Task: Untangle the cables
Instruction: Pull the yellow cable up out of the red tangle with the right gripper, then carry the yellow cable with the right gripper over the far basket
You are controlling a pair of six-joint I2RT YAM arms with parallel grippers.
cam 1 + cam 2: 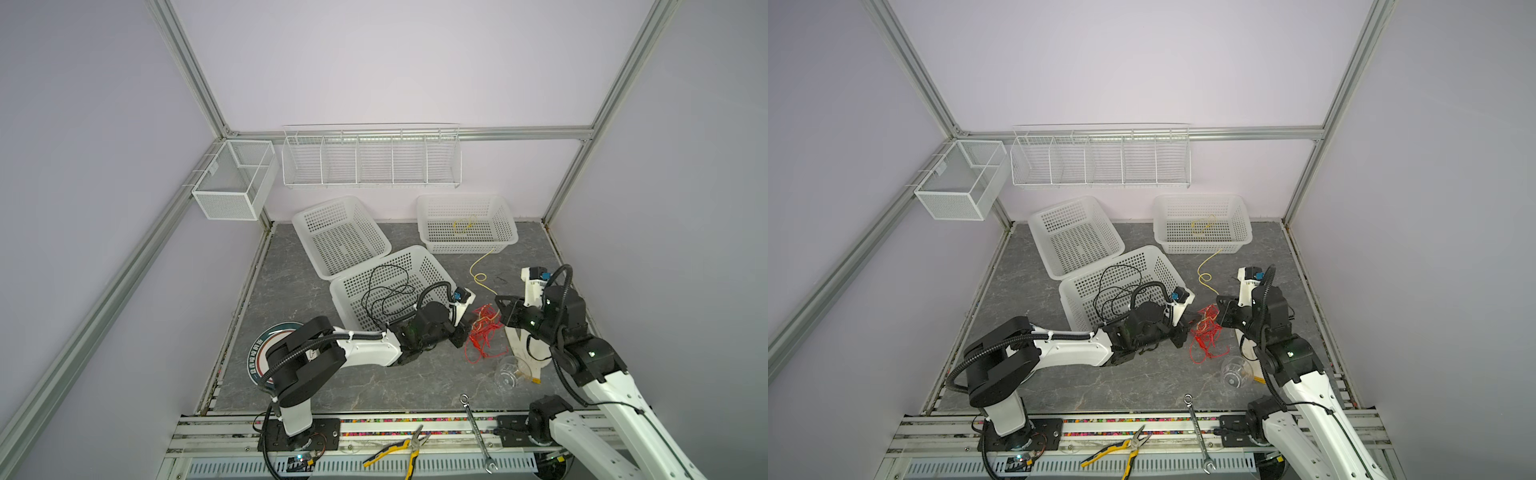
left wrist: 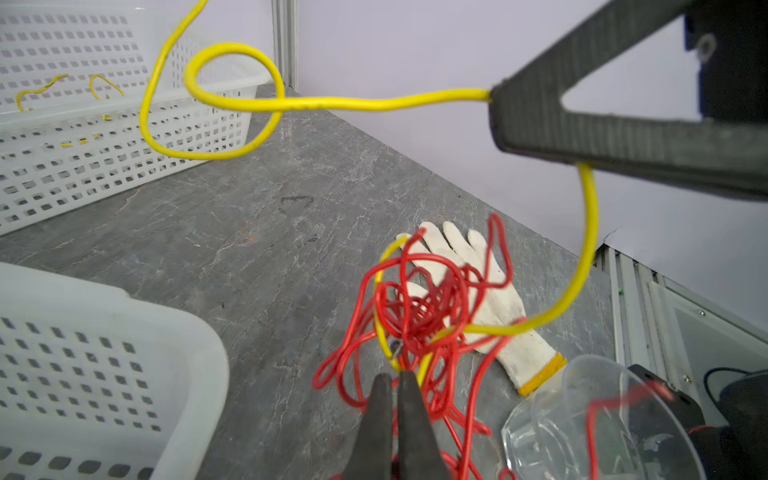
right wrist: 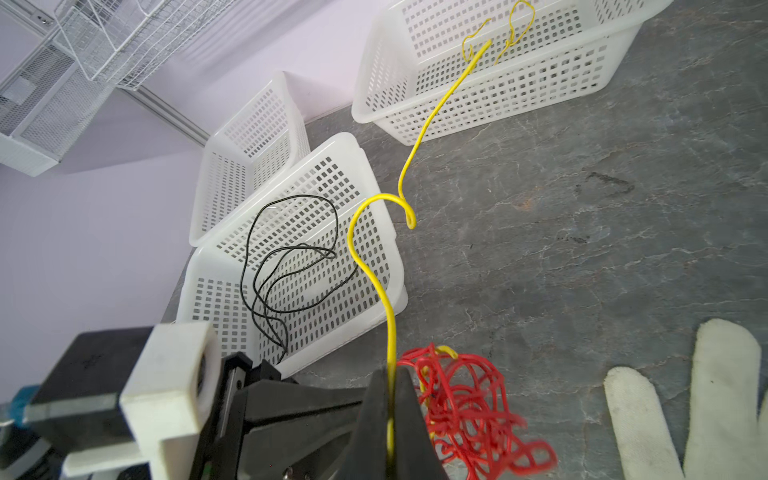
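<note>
A red cable tangle [image 1: 482, 332] [image 1: 1204, 332] with yellow strands in it lies on the grey floor between both arms. My left gripper [image 2: 395, 376] [image 1: 459, 337] is shut at the tangle's edge, with red cable showing in the slit between its fingers. Just above the tangle, my right gripper [image 3: 390, 374] [image 1: 497, 298] is shut on a yellow cable [image 3: 374, 282] [image 2: 374, 104]. That cable runs in a loop to the back right basket [image 1: 467, 245]. A black cable [image 1: 386, 291] [image 3: 291, 257] lies looped in the near basket [image 1: 338, 291].
An empty white basket [image 1: 306, 248] stands behind the near one. A white glove [image 2: 490, 299] and a clear plastic cup [image 1: 509, 372] lie right of the tangle. A wrench [image 1: 476, 428] and yellow-handled pliers [image 1: 399, 451] rest on the front rail. Wire racks hang on the back wall.
</note>
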